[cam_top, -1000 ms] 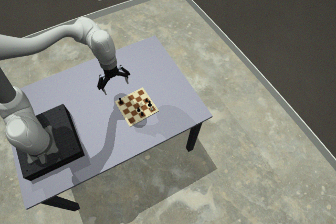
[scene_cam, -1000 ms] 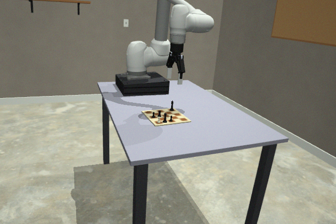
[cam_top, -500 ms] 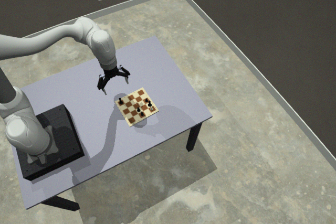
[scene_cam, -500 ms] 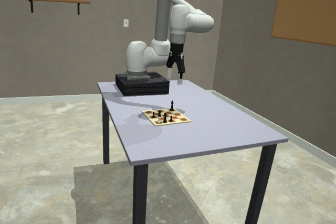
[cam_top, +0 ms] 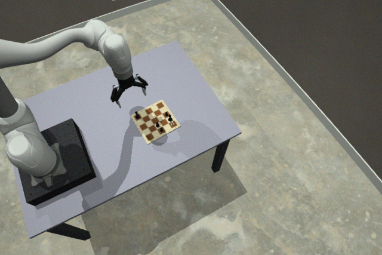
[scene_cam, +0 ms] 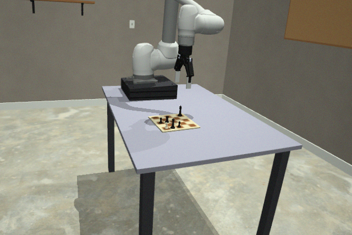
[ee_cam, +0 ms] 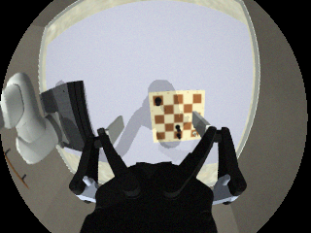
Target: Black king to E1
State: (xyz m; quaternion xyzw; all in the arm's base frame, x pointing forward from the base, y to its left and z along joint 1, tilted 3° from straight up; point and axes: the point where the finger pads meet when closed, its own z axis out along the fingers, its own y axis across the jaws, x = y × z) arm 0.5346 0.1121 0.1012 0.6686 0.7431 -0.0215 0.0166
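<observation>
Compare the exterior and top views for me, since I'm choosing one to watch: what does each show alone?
Only the exterior view shows a wall shelf and a cork board. Only the top view shows the checker pattern of the board from above. Both show the table, the board and the open, empty tool hanging above the table, short of the board.
</observation>
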